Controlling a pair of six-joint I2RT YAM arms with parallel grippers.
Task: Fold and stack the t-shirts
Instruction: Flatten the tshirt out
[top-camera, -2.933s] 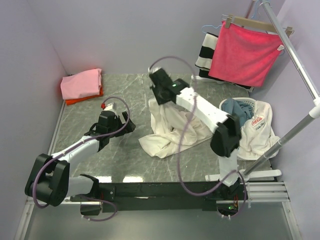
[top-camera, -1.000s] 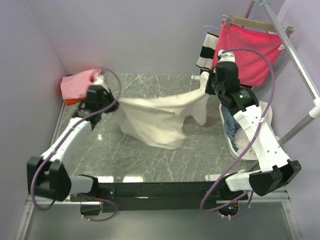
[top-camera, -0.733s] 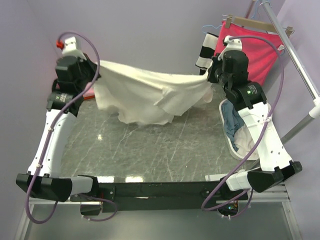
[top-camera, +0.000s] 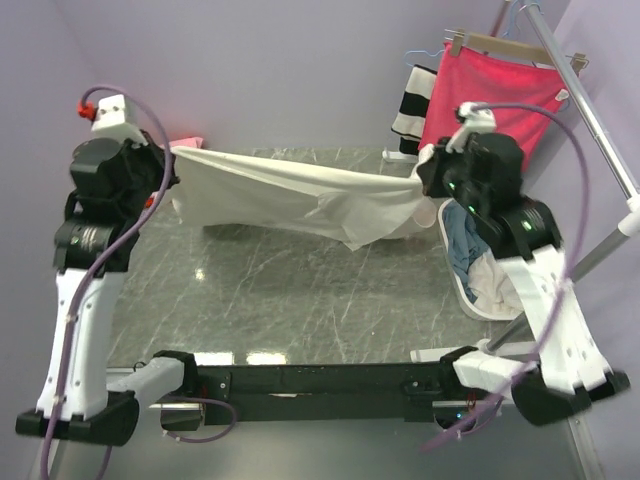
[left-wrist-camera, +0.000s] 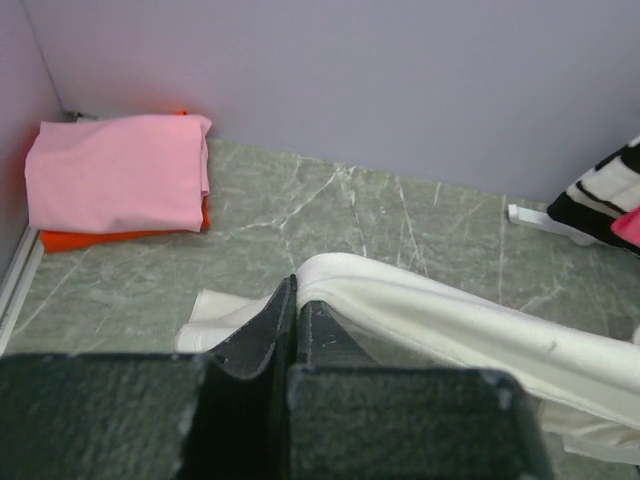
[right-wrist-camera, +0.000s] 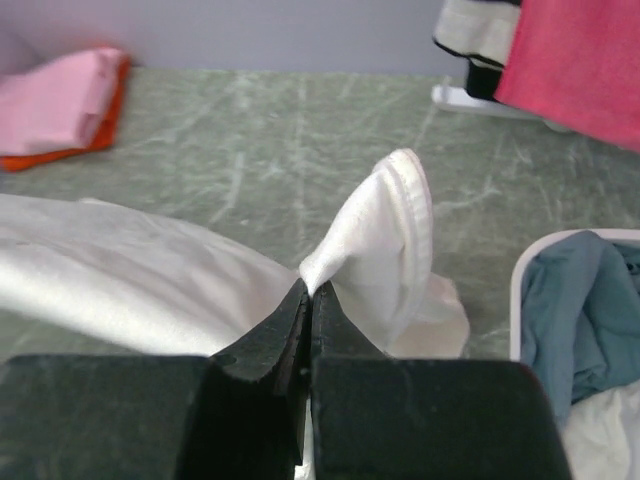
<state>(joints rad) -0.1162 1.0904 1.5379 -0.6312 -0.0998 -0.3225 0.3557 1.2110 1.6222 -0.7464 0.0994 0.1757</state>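
Fingers: left gripper (left-wrist-camera: 297, 292), right gripper (right-wrist-camera: 308, 292) both clamp one cream tee (top-camera: 290, 190); two folded tees (left-wrist-camera: 115, 170) stacked.

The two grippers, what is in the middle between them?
The cream t-shirt hangs stretched from the left gripper to the right gripper, both shut on its edges, over the marble table. The top view shows it best.

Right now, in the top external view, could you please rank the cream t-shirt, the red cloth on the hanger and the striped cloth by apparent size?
1. cream t-shirt, stretched out wide
2. red cloth
3. striped cloth, partly hidden by the red cloth
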